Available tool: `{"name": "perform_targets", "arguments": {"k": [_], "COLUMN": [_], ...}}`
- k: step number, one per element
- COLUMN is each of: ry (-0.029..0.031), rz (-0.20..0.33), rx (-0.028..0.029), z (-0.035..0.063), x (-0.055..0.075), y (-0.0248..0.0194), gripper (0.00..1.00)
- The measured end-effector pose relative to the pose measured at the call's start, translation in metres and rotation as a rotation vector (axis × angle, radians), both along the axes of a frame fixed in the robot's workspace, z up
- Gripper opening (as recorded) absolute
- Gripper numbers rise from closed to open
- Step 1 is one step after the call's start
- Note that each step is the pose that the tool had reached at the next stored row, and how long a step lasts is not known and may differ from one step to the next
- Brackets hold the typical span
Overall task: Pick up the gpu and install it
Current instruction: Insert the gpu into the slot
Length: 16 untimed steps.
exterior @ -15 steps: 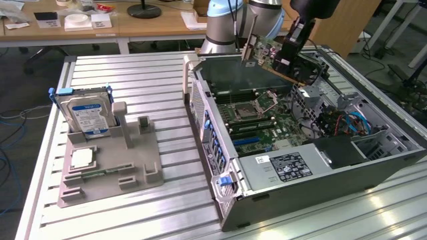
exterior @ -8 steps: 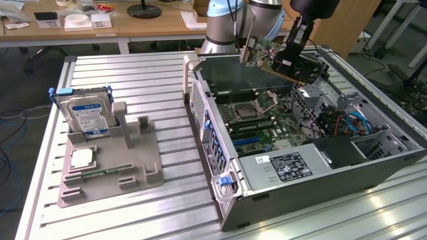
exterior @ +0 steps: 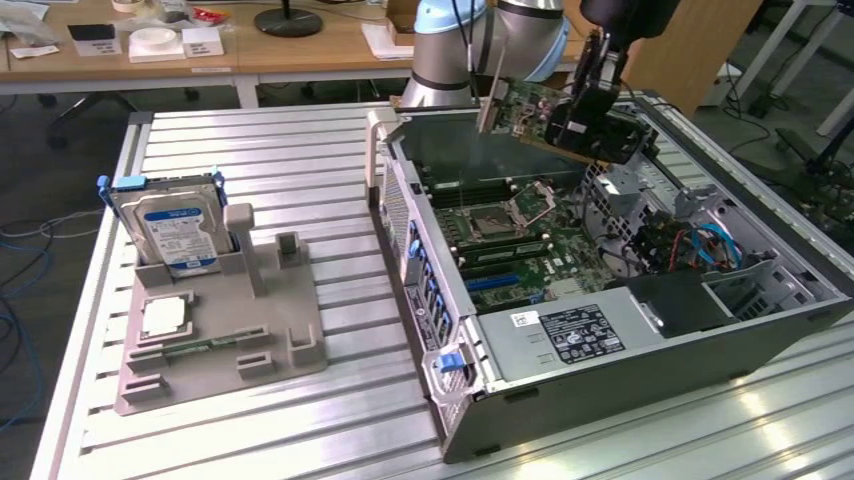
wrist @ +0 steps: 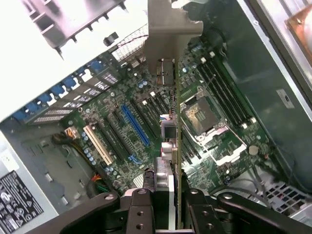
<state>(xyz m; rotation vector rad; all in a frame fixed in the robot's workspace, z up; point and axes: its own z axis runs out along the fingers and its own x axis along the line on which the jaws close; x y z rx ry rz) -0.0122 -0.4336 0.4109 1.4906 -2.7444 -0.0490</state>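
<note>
The gpu [exterior: 541,112] hangs in the air over the back part of the open computer case [exterior: 441,340], tilted, with its pale metal bracket [exterior: 490,100] toward the exterior view's left. My gripper [exterior: 582,118] is shut on it from above. In the wrist view the gpu [wrist: 178,122] appears edge-on as a thin green line running from between my gripper [wrist: 170,197] fingers out to the bracket [wrist: 168,29]. Below it lies the motherboard [wrist: 117,102], with a long blue slot [wrist: 135,126] just beside the card's edge and the empty processor socket [wrist: 201,114] on the other side.
A silver hard drive with a blue label [exterior: 171,225] stands in a grey holder [exterior: 220,340] on the slatted table, at the exterior view's left. A square chip [exterior: 163,317] lies on that holder. Inside the case are the power supply [exterior: 574,335], blue cables [exterior: 714,245] and memory slots [wrist: 222,90].
</note>
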Motion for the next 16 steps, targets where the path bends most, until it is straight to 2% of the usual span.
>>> {"name": "perform_targets", "arguments": {"k": [6, 9, 16], "ry": [-0.0003, -0.0023, -0.0168], "rz": [0.098, 0.117, 0.127], "rx": [0.0001, -0.0001, -0.0008], "z": [-0.0001, -0.0003, -0.0017], "x": [0.0000, 0.0001, 0.0001], "y": [0.0000, 0.0000, 0.0000], "gripper": [0.28, 0.28, 0.28]}}
